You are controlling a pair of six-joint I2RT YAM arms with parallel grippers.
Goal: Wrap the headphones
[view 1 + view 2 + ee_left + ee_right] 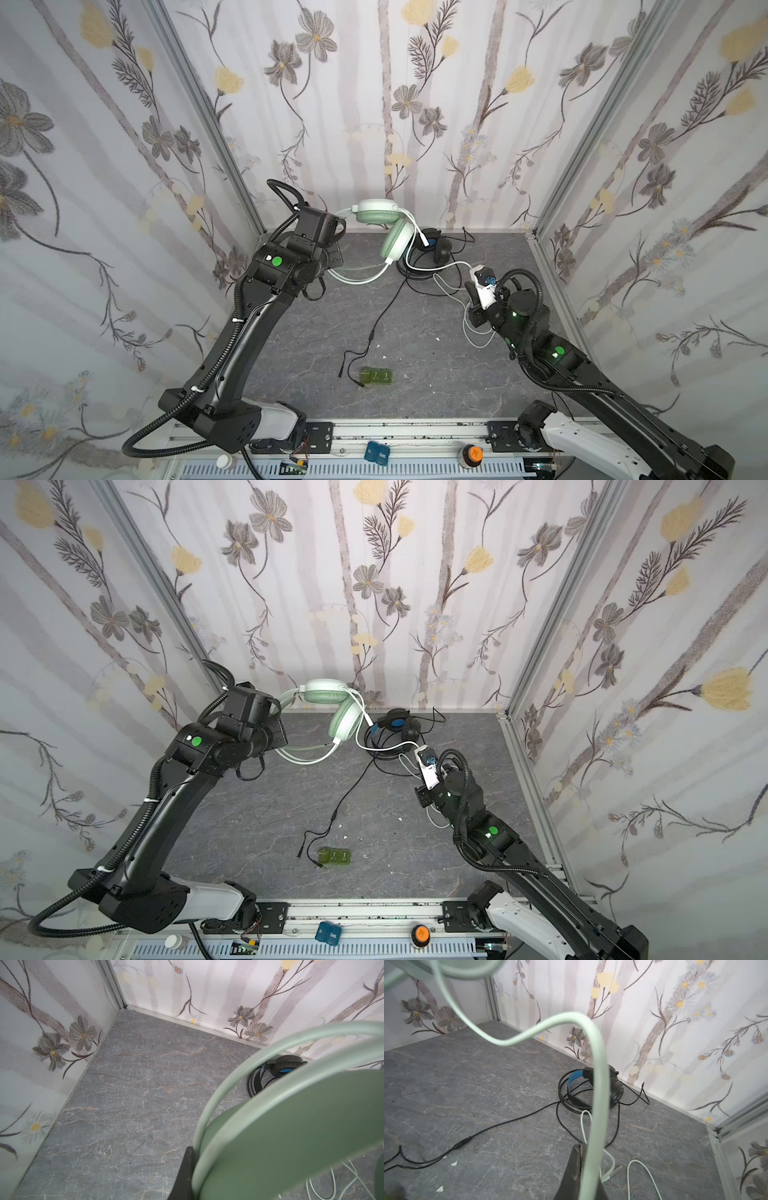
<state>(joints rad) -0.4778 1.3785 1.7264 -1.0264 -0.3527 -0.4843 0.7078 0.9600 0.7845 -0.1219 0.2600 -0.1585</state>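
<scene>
Left fingers (185,1176) clamped on smooth curved band of mint headphones (380,217), held above grey marbled surface (316,332) | right fingers (572,1172) pinching its round white cable (598,1084) | black headphones (614,1088), blue-lined, lying beyond right fingers amid loose black cable (508,1122)

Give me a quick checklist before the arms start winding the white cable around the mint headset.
1. Left gripper shut on the mint headset at its headband: ok.
2. Right gripper shut on the white cable: ok.
3. White cable clear of the black cable: not ok. They cross on the table beside the black headset.
4. Mint headset fully off the table: cannot tell.
5. Blocks out of the way: ok. They sit near the front, far from both grippers.
</scene>
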